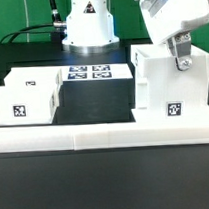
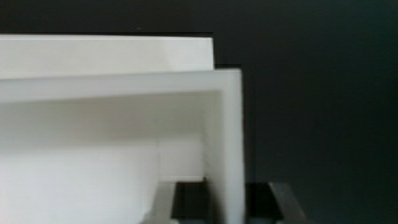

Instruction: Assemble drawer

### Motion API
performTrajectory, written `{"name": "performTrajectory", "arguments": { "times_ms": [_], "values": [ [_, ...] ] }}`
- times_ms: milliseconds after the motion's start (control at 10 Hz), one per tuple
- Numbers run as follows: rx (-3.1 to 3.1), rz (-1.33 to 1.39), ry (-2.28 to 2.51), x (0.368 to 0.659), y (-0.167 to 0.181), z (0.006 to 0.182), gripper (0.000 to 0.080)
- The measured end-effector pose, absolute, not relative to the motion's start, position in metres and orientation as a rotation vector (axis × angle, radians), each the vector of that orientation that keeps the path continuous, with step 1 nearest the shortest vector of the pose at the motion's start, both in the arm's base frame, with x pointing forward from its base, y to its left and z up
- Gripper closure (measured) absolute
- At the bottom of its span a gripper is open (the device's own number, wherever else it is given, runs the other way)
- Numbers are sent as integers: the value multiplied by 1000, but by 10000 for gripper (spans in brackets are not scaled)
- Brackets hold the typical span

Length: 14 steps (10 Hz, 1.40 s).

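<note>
The large white drawer casing (image 1: 164,89) stands at the exterior view's right, with a tag on its front. My gripper (image 1: 178,56) reaches down onto its upper wall. In the wrist view the casing's thin white wall (image 2: 222,140) runs between my two dark fingers (image 2: 185,200), and my gripper (image 2: 228,184) is shut on it. White tagged tray boxes (image 1: 27,95) sit at the exterior view's left, apart from the casing. Their knobs do not show.
The marker board (image 1: 94,71) lies flat behind, in front of the arm's white base (image 1: 88,23). A long low white border rail (image 1: 105,140) runs along the front. Black table (image 1: 97,101) lies between the boxes and the casing.
</note>
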<state>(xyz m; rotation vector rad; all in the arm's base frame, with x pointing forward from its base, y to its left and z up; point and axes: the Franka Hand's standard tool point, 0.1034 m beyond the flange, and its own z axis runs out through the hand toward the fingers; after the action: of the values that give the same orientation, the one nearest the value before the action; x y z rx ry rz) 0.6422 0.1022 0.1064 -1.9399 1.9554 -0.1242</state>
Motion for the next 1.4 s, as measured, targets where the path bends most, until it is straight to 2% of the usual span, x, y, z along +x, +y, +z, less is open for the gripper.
{"name": "performTrajectory", "arguments": {
  "times_ms": [100,200,300,400,500,600,1100,1400],
  "values": [
    [-1944,-124,1952,642,102,106,654],
    [-1946,-124,1951,641,102,106,499],
    [-1947,-131,1947,643,102,107,499],
    [-1949,-142,1938,644,102,109,315],
    [-1953,-148,1931,645,102,110,315],
    [-1955,-149,1927,645,102,111,182],
    [-2005,-155,1880,644,102,113,151],
    [-2250,-124,1615,627,86,143,151]
  ]
}}
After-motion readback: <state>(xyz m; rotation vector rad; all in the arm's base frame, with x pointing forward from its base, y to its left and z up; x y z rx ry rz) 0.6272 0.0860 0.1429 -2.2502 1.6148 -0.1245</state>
